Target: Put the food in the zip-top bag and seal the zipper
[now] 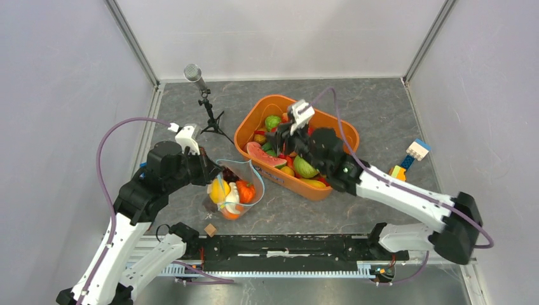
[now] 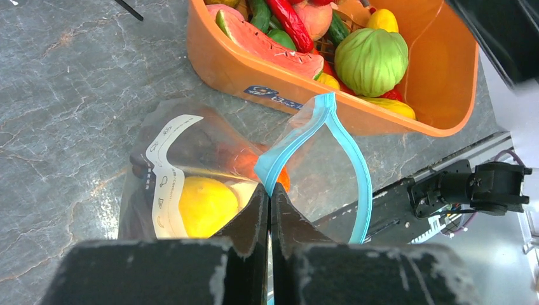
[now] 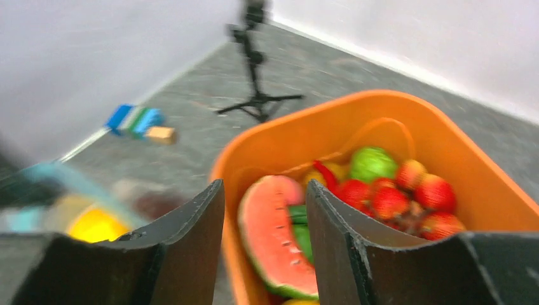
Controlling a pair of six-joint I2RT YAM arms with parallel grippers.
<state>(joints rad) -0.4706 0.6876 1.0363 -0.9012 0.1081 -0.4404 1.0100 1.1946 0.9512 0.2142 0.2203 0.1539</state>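
Left claw point(image 2: 268, 190): fingers pressed together, pinching the zipper point(image 2: 286, 147) at the near lip of the zip-top bag point(image 2: 166, 147) and lifting that lip so the mouth stands open in a loop; the bag rests on the table point(image 2: 70, 114) just beside the orange bin point(image 2: 241, 70), with a yellow piece point(image 2: 204, 204) and an orange piece point(image 1: 245, 190) of the food already inside. Right claw point(image 3: 264, 190): fingers spread, nothing between them, poised over the bin above the watermelon slice point(image 3: 270, 235); the right wrist view is blurred, so whether a fingertip touches the slice cannot be stated. More food lies in the bin, including a green round piece point(image 2: 372, 60) and a red pepper point(image 2: 291, 24); the zipper is unsealed. Judgement: the step in hand is picking the next piece from the bin, with loading only partly done. To do it well, the right claw should come straight down on one piece, close across its narrow side, lift clear of the bin wall and release low inside the teal loop; the left claw should hold the lip high and taut, since a sagging mouth would likely catch the piece on the strip.
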